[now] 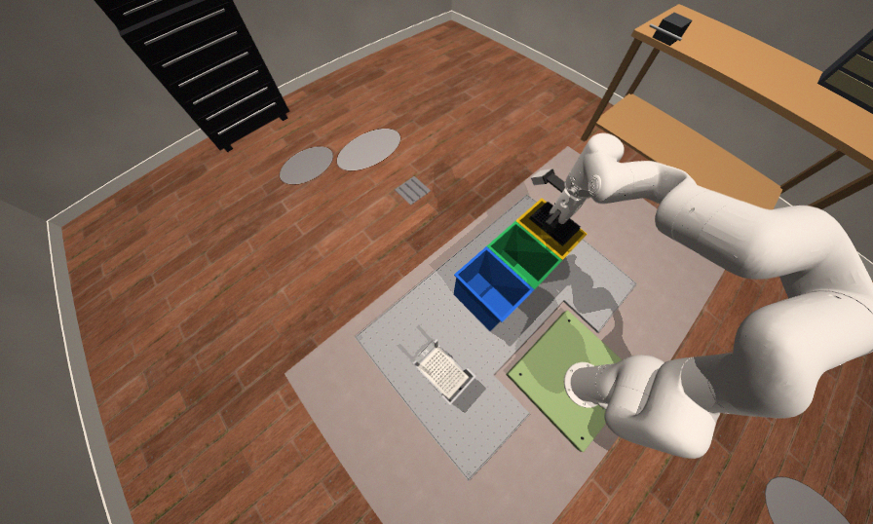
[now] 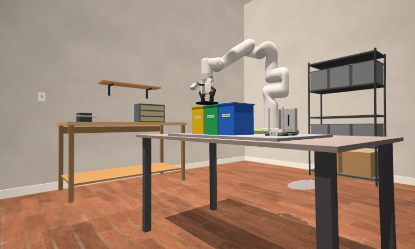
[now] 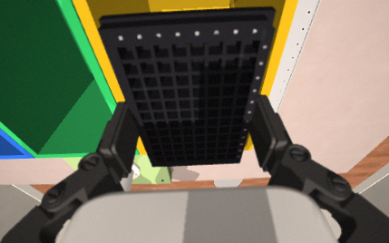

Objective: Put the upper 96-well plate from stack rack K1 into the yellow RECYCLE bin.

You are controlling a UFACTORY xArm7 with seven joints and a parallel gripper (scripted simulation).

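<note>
- White, the single arm (image 1: pixel 752 260) is stretched from its green base plate (image 1: pixel 544 364) across the table (image 2: pixel 351 144), with one claw (image 3: pixel 195 131) at its end.
- Three bins are counted in a row: the yellow bin (image 2: pixel 197 120) directly under the claw, the green bin (image 1: pixel 524 253) just beside it, the blue bin (image 1: pixel 491 286) farthest off.
- Two plates are counted: a black plate (image 3: pixel 191 91) is clamped by its long sides between the claw's fingers, held level just above the yellow bin's mouth; a white plate (image 1: pixel 440 372) sits on the rack (image 2: pixel 282 122), well away from the claw.
- For a good drop, the black plate should be kept inside the yellow rim on every side; toward the green bin it looks close to the shared wall.
- The fingers are best spread only once the plate is centred, and the claw then raised straight up so that no bin is knocked.
</note>
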